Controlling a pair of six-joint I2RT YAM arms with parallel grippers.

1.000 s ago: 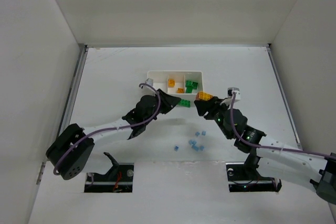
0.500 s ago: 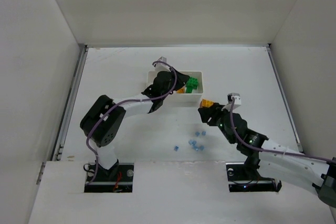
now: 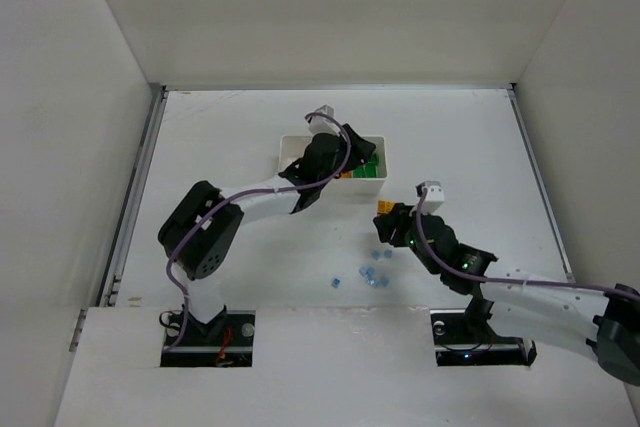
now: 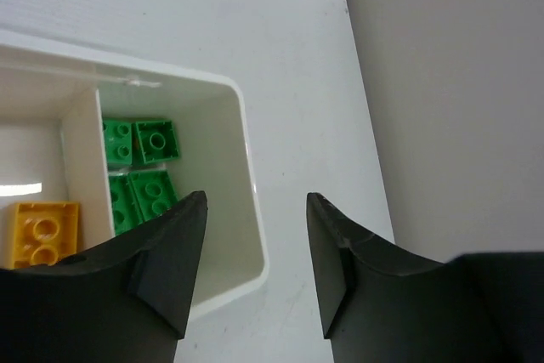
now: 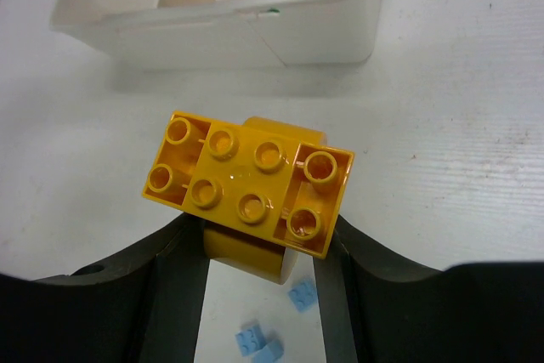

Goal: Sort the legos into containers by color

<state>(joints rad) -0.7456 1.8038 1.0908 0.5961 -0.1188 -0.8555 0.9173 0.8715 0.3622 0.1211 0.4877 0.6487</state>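
Observation:
The white tray stands mid-table. My left gripper hovers over its right end, open and empty. In the left wrist view the right compartment holds green bricks and the middle one a yellow brick. My right gripper is shut on a yellow-orange brick cluster in front of the tray's right corner, above the table. Small light blue bricks lie on the table near it; some show under the right gripper.
The tray's front wall is just beyond the held brick. White walls enclose the table on the left, back and right; the back wall is nearest to the tray. The left arm stretches across toward the tray.
My left gripper carried a green brick from in front of the tray to over its right compartment and now is open and empty. My right gripper drew back slightly with the yellow brick.

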